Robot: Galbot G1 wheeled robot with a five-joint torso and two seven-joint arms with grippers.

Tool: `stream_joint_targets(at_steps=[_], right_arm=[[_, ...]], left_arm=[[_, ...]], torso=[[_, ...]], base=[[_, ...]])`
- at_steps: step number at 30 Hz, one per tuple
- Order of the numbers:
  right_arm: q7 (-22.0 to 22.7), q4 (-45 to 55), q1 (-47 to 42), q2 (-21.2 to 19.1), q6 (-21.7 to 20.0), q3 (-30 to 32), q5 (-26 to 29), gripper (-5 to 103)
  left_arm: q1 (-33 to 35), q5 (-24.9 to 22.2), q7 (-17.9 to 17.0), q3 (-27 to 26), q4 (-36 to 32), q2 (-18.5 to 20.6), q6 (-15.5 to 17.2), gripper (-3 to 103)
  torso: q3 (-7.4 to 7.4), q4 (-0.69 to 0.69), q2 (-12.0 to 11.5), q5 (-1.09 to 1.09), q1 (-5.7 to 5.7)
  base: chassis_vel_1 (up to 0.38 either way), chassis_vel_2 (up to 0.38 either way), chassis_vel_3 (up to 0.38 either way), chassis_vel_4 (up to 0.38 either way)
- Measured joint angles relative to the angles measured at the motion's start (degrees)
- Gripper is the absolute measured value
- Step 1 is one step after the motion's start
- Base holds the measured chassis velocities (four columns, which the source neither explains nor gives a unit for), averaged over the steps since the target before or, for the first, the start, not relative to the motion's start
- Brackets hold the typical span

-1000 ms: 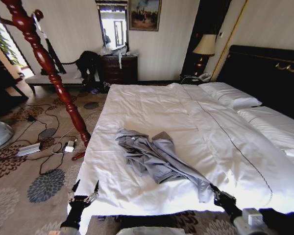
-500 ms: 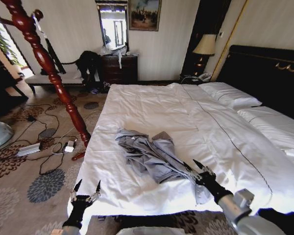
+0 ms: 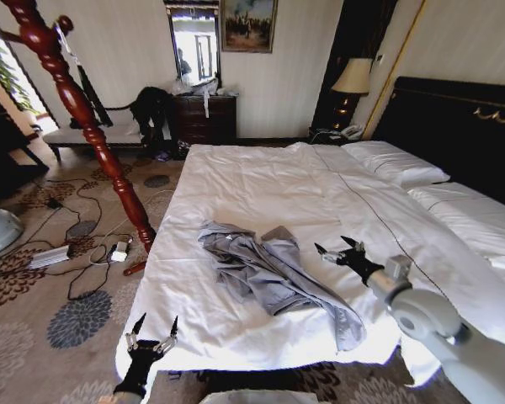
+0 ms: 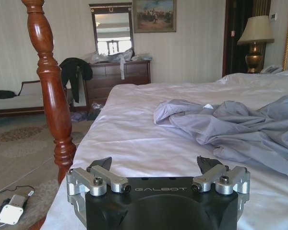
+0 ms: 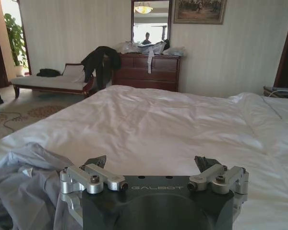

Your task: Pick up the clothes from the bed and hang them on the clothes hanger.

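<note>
The grey-blue shirt (image 3: pixel 273 273) lies crumpled on the white bed (image 3: pixel 261 181), near its foot edge. The right gripper (image 3: pixel 337 250) hovers over the sheet just beside the shirt, on the headboard side, jaws apart and holding nothing. The left gripper (image 3: pixel 154 326) hangs at the bed's foot corner, near the red wooden post (image 3: pixel 80 109), jaws apart as well.
</note>
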Motion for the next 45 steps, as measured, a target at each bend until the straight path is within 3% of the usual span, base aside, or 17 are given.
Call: stream_joint_targets(at_steps=[3, 4, 7, 8, 11, 13, 15, 17, 23, 27, 32, 33, 38, 45], right_arm=[[0.16, -4.08, 7.22, 1.60, -0.38, -6.55, 2.54, 100], [0.64, -7.44, 12.64, 4.11, -1.00, -11.60, 4.64, 100], [1.30, -10.19, 17.45, 7.15, -2.07, -15.22, 6.70, 100], [1.60, -12.88, 22.17, 9.98, -2.70, -18.67, 7.29, 100], [0.81, -17.68, 28.02, 13.49, -2.66, -23.43, 3.43, 100], [-1.05, -23.57, 31.99, 16.09, -1.73, -28.21, -2.93, 100], [-1.90, -28.27, 34.63, 18.18, -1.49, -31.41, -4.85, 100], [-2.02, -30.20, 35.49, 19.18, -1.52, -32.23, -4.80, 100], [-1.41, -39.09, 38.20, 25.26, -3.98, -32.19, 2.36, 100], [-2.71, -43.03, 38.93, 26.52, -3.92, -32.09, 1.10, 100], [-5.10, -44.76, 38.53, 25.97, -2.02, -33.73, -4.43, 100], [-5.58, -43.85, 37.90, 25.57, -1.53, -34.48, -6.74, 100], [-6.15, -41.16, 36.71, 25.00, -0.45, -37.30, -15.95, 100], [-6.21, -40.60, 37.00, 26.59, 0.52, -40.01, -20.87, 100]], left_arm=[[0.02, -0.03, 0.01, -0.12, 0.26, -0.02, 0.00, 99], [0.02, -0.12, 0.00, -0.32, 0.59, -0.01, 0.00, 99], [0.02, -0.25, 0.01, -0.34, 0.89, -0.03, 0.00, 100], [0.01, -0.32, 0.02, -0.36, 1.12, -0.02, -0.02, 100], [-0.02, -0.42, 0.02, -0.34, 1.34, -0.02, -0.03, 102], [-0.13, -0.46, 0.01, -0.37, 1.43, 0.04, -0.03, 100], [-0.20, -0.64, 0.02, -0.61, 1.46, 0.12, -0.04, 97], [-0.20, -0.91, 0.04, -0.82, 1.50, 0.15, -0.05, 97], [0.30, -1.92, 0.07, -2.04, 2.00, 0.20, -0.54, 100], [0.50, -2.05, 0.13, -2.38, 2.14, 0.21, -0.73, 100], [0.46, -2.26, 0.19, -2.49, 2.12, 0.29, -0.76, 100], [0.34, -2.36, 0.19, -2.50, 2.12, 0.29, -0.76, 96], [-0.02, -2.63, 0.22, -2.64, 2.54, 0.24, -0.70, 100], [0.59, -3.11, 0.30, -3.75, 2.62, -0.08, -0.96, 100]], torso=[[0.00, 0.00, 0.00, -0.01, 0.00], [0.01, -0.03, 0.00, 0.01, 0.00], [0.00, -0.05, 0.00, 0.01, 0.00], [0.00, -0.01, 0.00, 0.01, 0.00], [0.00, 0.06, 0.00, -0.03, 0.01], [0.00, 0.00, 0.00, -0.03, 0.00], [0.00, -0.03, 0.00, 0.00, 0.00], [0.00, -0.04, 0.00, -0.01, 0.00], [-0.01, 0.00, 0.00, 0.00, 0.00], [0.00, 0.00, 0.00, -0.01, 0.00], [-0.01, -0.02, 0.01, 0.00, 0.00], [-0.01, -0.02, 0.00, 0.00, 0.00], [-0.01, -0.02, 0.01, 0.00, -0.01], [-0.01, -0.01, 0.01, 0.00, -0.01]], base=[[0.000, 0.000, 0.000, 0.000], [0.000, 0.000, 0.000, 0.000], [0.000, 0.000, 0.000, 0.000], [0.000, 0.000, 0.000, 0.000], [0.000, 0.000, 0.000, 0.000], [0.000, 0.000, 0.000, 0.000], [0.000, 0.000, 0.000, 0.000], [0.000, 0.000, 0.000, 0.000], [0.000, 0.000, 0.000, 0.000], [0.000, 0.000, 0.000, 0.000], [0.000, 0.000, 0.000, 0.000], [0.000, 0.000, 0.000, 0.000], [0.000, 0.000, 0.000, 0.000], [0.000, 0.000, 0.000, 0.000]])
